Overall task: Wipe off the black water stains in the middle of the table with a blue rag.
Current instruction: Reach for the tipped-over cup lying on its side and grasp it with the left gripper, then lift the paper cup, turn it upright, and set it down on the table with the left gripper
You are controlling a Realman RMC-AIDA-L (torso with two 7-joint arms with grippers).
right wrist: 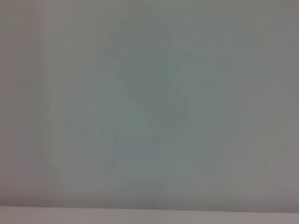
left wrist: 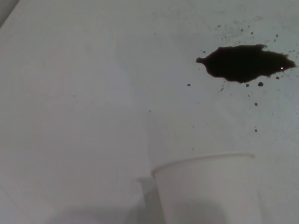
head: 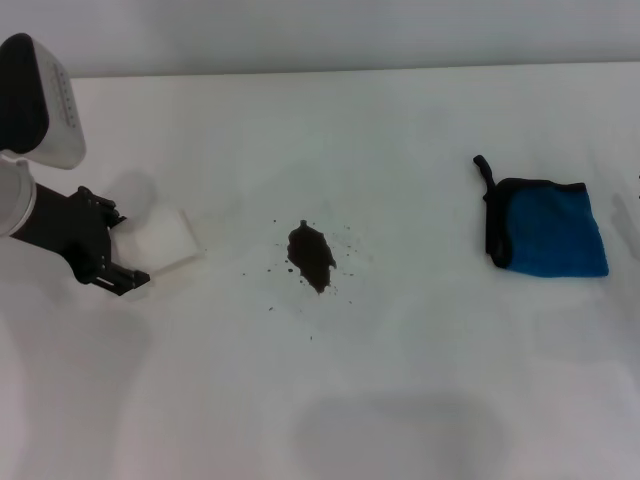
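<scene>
My left gripper (head: 128, 262) is closing around a white paper cup (head: 160, 240), tipped toward the black water stains (head: 311, 256) beyond. The blue rag (head: 552, 231) lies far past them, untouched; my right gripper is out of sight.

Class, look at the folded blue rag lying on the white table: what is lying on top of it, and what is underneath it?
Nothing lies on the folded blue rag with black edging; its top is bare. It rests flat on the white table. The tabletop directly beneath is covered, so unseen.
</scene>
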